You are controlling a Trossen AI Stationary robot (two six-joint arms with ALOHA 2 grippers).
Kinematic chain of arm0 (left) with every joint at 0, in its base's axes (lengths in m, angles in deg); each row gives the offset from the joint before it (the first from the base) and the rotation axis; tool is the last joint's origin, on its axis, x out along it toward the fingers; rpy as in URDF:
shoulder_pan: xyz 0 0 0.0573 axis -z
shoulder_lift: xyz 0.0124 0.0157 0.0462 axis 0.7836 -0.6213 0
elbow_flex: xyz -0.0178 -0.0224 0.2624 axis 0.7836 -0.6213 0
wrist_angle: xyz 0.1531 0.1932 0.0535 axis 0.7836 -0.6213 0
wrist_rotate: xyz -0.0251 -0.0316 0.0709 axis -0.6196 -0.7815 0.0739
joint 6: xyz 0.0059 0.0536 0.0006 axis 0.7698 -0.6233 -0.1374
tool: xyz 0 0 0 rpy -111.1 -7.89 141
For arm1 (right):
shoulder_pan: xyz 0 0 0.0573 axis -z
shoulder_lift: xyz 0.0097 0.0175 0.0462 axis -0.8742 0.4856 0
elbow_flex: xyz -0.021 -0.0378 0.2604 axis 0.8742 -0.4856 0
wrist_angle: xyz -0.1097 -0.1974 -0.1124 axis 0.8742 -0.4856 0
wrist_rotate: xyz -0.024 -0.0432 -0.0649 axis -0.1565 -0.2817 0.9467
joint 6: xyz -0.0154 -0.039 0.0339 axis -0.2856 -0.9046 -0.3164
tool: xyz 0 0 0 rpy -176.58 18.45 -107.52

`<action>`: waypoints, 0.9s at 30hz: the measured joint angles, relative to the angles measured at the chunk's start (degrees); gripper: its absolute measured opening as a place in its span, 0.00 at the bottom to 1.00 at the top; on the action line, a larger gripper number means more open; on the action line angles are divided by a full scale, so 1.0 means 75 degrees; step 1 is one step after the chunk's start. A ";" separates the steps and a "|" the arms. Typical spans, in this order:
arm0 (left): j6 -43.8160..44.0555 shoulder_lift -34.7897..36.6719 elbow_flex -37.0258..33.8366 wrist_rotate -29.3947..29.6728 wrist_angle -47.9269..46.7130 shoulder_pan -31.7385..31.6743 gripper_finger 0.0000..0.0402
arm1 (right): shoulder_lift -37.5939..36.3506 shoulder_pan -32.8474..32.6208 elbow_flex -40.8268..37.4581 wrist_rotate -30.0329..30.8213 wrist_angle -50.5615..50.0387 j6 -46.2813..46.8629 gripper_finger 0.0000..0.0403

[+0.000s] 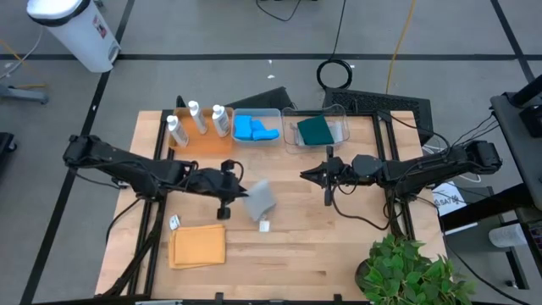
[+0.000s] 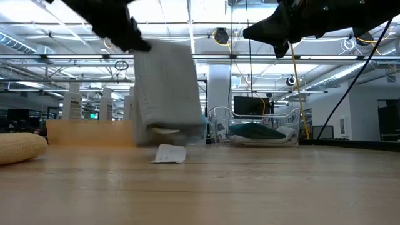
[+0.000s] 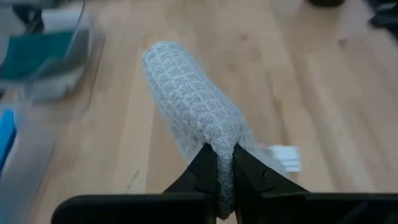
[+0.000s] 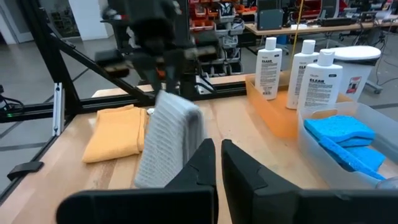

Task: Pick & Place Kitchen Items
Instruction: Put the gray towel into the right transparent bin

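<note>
Left arm stretched well above the table from its left side, left gripper (image 1: pixel 233 188) near the centre, fingers clamped on one edge of the grey cloth (image 1: pixel 261 200), which hangs lifted above the wood with its white tag (image 1: pixel 264 225) on the boards below. Right arm reaching in from the right side, right gripper (image 1: pixel 315 174) raised in front of the clear bins, fingers nearly together with a thin gap and nothing between them. Orange cloth (image 1: pixel 198 246) flat near the front left corner; three white bottles (image 1: pixel 196 119) upright on the orange tray (image 1: pixel 203 142) at the back left; blue sponges (image 1: pixel 254 129) in one clear bin (image 1: pixel 257 113), dark green cloth (image 1: pixel 315 130) in the neighbouring bin (image 1: pixel 335 114). From the left wrist, waffle weave of the grey cloth (image 3: pixel 193 102) pinched between two dark fingertips (image 3: pixel 205 168), invisible from above. At table height, cloth (image 2: pixel 167 94) drooping clear of the surface, tag (image 2: pixel 168 154) flat beneath. From the right wrist, bottle labels (image 4: pixel 317 81) and stacked sponges (image 4: pixel 345 140) close by.
</note>
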 joint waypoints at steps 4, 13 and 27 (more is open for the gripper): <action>-0.0042 0.0015 0.0265 0.0003 0.0045 0.0404 0.04 | 0.0000 0.0000 0.0000 0.0000 -0.0003 0.0056 0.01; -0.0052 0.0000 0.0256 0.0180 0.0062 0.1204 0.04 | 0.0000 0.0000 0.0000 0.0002 0.0089 0.0056 0.01; 0.0004 0.0003 0.0256 0.0466 0.0051 0.1238 0.04 | 0.1787 0.0049 -0.0002 -0.0041 0.2936 -0.0279 0.02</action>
